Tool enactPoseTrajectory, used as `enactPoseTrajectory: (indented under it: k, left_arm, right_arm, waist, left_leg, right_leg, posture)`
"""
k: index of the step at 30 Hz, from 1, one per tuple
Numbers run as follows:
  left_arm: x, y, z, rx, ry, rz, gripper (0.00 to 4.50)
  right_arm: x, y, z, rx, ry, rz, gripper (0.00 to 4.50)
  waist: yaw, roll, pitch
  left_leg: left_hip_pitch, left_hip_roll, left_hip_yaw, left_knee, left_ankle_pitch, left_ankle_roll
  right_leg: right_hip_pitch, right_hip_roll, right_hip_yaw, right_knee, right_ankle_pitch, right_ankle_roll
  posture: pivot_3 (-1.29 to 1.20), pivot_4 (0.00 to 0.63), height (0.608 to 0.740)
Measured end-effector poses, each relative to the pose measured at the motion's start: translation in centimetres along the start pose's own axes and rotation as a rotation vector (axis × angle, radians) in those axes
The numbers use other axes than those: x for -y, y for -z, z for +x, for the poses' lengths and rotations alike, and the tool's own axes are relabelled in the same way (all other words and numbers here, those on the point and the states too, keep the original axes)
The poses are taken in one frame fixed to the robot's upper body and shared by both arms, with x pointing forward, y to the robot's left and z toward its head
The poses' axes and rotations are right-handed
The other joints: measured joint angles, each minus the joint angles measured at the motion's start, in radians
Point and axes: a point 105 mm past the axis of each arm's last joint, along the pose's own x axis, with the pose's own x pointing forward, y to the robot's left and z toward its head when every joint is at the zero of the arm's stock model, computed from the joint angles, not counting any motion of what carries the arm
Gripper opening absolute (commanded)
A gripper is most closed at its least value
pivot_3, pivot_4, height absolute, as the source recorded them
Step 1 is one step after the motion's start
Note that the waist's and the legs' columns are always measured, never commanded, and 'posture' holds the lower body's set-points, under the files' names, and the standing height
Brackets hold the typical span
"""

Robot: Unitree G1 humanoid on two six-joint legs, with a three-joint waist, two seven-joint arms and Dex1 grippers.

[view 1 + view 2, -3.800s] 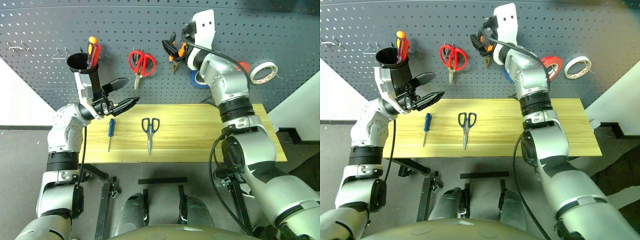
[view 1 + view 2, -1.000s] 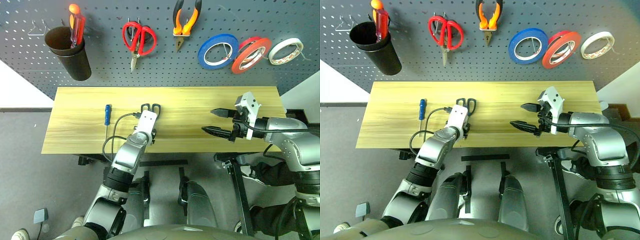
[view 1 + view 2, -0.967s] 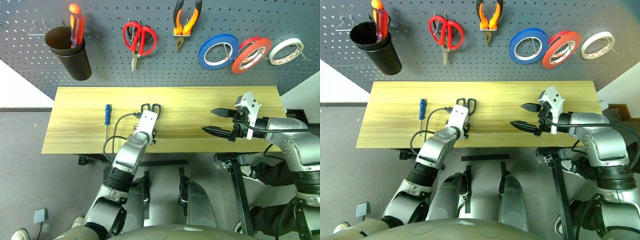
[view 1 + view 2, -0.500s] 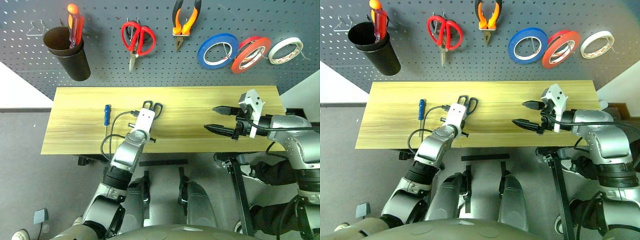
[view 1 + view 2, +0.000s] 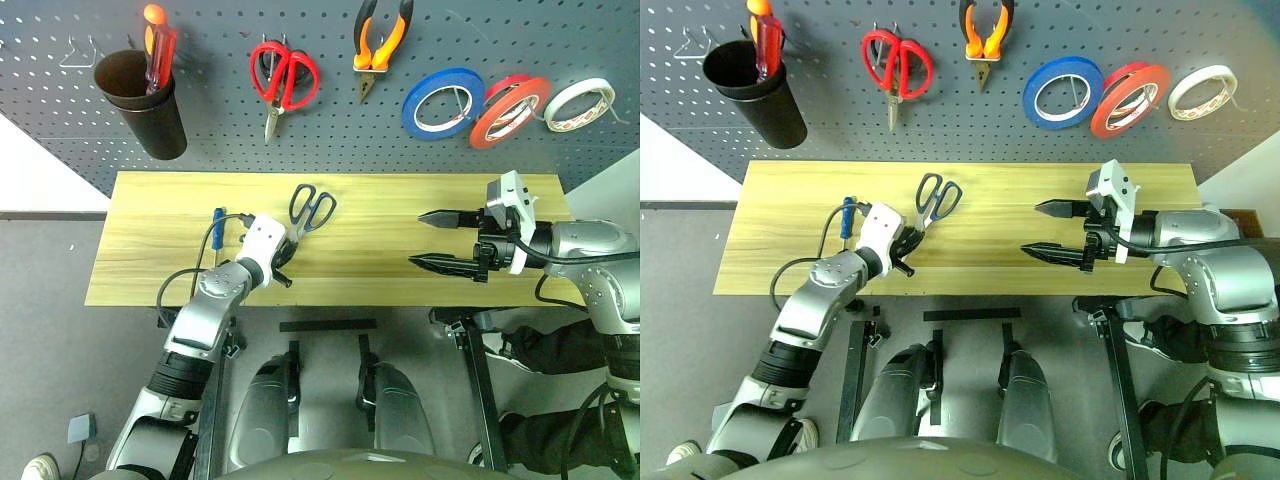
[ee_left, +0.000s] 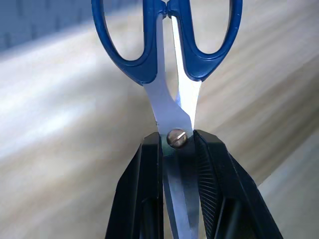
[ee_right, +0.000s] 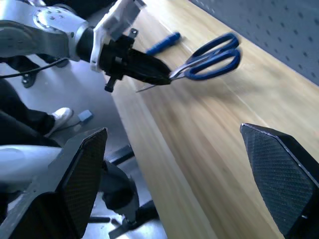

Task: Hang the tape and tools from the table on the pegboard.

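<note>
My left gripper (image 5: pixel 289 240) is shut on the dark blue-handled scissors (image 5: pixel 312 208), clamping the blades at the pivot screw (image 6: pixel 176 138). The handles point toward the pegboard (image 5: pixel 200 150), and the scissors hang a little above the table (image 5: pixel 150 200). A small blue-handled screwdriver (image 5: pixel 217 226) lies on the wood just left of that gripper. On the board hang the orange-and-black pliers (image 5: pixel 379 40) and the blue tape (image 5: pixel 440 103). My right gripper (image 5: pixel 442 240) hovers open over the table's right part with nothing between its fingers.
Red-handled scissors (image 5: pixel 283 76), a red tape roll (image 5: pixel 510 98) and a white roll (image 5: pixel 585 104) also hang on the board. A black cup (image 5: pixel 148 100) at its left holds a red-handled screwdriver. A bare wire hook (image 5: pixel 78 50) sits left of the cup.
My left gripper shut on the scissors and lifted them off the wood, turning so the handles tilt toward the board. The right gripper came down, still open.
</note>
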Motion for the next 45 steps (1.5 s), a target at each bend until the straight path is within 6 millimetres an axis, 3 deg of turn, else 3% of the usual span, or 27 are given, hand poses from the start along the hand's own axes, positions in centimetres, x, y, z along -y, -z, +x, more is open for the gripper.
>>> enactPoseTrajectory:
  k: [5,13,19,26,29,36,45]
  left_arm:
    - [-0.8,-2.2,-2.6,0.193,-0.02,0.082,0.53]
    - [0.2,-4.8,-4.6,0.426,-0.014,0.183,0.53]
    - [-0.4,-8.1,-4.9,0.61,-0.079,0.275,0.53]
    - [-1.0,-10.5,-4.3,0.711,-0.133,0.273,0.53]
    - [-1.2,-10.4,-3.9,0.702,-0.147,0.249,0.53]
    - [-1.0,-7.4,-1.5,0.573,-0.128,0.222,0.53]
    - [-1.0,-7.8,0.3,0.58,-0.13,0.236,0.53]
  right_arm:
    - [-0.6,-1.9,-0.4,0.046,-0.012,-0.039,4.5]
    - [-0.7,-5.5,-0.7,0.142,-0.016,-0.113,4.5]
    - [-0.8,-6.3,-0.7,0.169,-0.01,-0.116,4.5]
    - [-0.7,-7.2,-0.8,0.195,0.001,-0.134,4.5]
    - [-0.7,-7.2,-0.9,0.194,0.011,-0.135,4.5]
    - [-0.3,-7.3,-1.2,0.19,0.042,-0.139,4.5]
    - [0.1,-6.7,-1.9,0.169,0.091,-0.115,4.5]
  waist:
    - [0.013,0.001,-0.018]
    - [0.055,0.001,-0.056]
    - [0.057,-0.001,-0.075]
    - [0.052,-0.002,-0.097]
    - [0.049,-0.002,-0.106]
    - [0.048,-0.002,-0.116]
    - [0.043,-0.002,-0.123]
  left_leg:
    - [-0.007,-0.001,-0.001,0.0,0.0,0.0]
    - [-0.01,-0.004,-0.002,0.002,0.001,0.0]
    - [-0.01,-0.006,-0.002,0.002,0.001,-0.001]
    - [-0.01,-0.006,-0.003,0.002,0.001,0.0]
    - [-0.01,-0.006,-0.003,0.002,0.001,0.0]
    - [-0.009,-0.006,-0.004,0.003,0.001,-0.001]
    - [-0.009,-0.005,-0.004,0.004,0.001,-0.001]
  right_leg:
    - [-0.002,0.001,-0.006,0.0,0.0,0.001]
    - [-0.002,0.002,-0.008,-0.002,0.002,0.003]
    - [-0.001,0.002,-0.008,-0.001,0.002,0.003]
    - [0.0,0.003,-0.009,-0.001,0.002,0.003]
    - [0.0,0.003,-0.009,-0.001,0.002,0.003]
    - [0.0,0.004,-0.009,-0.001,0.002,0.003]
    - [0.0,0.004,-0.009,0.0,0.002,0.003]
  posture:
    - [0.17,0.191,0.711]
    - [0.18,0.163,0.711]
    - [0.17,0.152,0.711]
    - [0.15,0.142,0.711]
    - [0.13,0.138,0.711]
    - [0.1,0.135,0.711]
    - [0.08,0.14,0.711]
